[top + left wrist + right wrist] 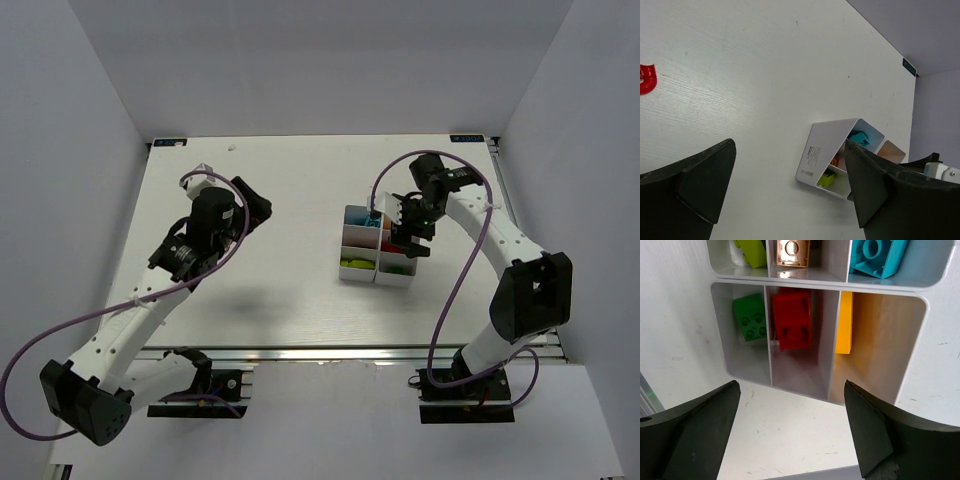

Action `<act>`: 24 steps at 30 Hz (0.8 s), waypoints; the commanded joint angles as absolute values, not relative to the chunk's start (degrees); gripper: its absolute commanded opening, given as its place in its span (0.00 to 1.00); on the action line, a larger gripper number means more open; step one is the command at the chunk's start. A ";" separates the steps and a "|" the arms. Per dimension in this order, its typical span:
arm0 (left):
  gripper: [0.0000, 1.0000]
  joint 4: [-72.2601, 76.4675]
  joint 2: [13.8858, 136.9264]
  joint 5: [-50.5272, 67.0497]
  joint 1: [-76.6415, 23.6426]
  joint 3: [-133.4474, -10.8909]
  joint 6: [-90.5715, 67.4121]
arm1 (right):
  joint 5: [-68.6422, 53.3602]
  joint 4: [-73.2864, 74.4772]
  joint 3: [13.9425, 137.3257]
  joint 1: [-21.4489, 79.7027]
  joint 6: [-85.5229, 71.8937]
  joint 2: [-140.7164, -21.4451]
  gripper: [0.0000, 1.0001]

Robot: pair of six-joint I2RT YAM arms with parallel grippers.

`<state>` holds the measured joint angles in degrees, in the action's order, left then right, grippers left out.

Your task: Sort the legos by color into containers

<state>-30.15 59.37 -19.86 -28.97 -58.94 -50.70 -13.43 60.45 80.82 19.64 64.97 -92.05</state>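
The containers point(392, 281) form a white six-bin block right of the table's middle. In the right wrist view the bins point(875, 365) hold a green lego point(751, 318), a red lego point(792, 320), a yellow lego point(844, 322), a cyan lego point(877, 255), an orange lego point(792, 251) and a lime lego point(754, 251). My right gripper point(790, 390) hovers open just over the block's edge, holding nothing; from above the right gripper point(405, 240) covers part of the block. My left gripper point(255, 208) hangs open and empty over the table left of the block point(827, 145).
A small red curved piece point(646, 79) lies on the white table point(740, 75) at the left edge of the left wrist view. Grey walls enclose the table on three sides. The arms' bases stand along the near edge.
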 commanded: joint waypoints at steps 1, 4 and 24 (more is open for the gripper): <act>0.98 -31.46 59.32 -17.40 -27.25 -61.52 -52.55 | -14.67 60.90 81.65 19.95 65.22 -90.00 0.89; 0.98 -33.13 60.20 -16.26 -24.71 -61.44 -55.36 | -16.43 62.57 82.96 19.86 65.13 -88.42 0.89; 0.94 -41.84 91.47 -1.67 -2.72 -66.79 -57.40 | -38.67 35.25 75.77 18.02 35.95 -78.66 0.68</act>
<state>-41.17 89.10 -2.26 -2.96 -63.66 -59.59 -34.98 39.94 76.55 18.06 40.38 -79.46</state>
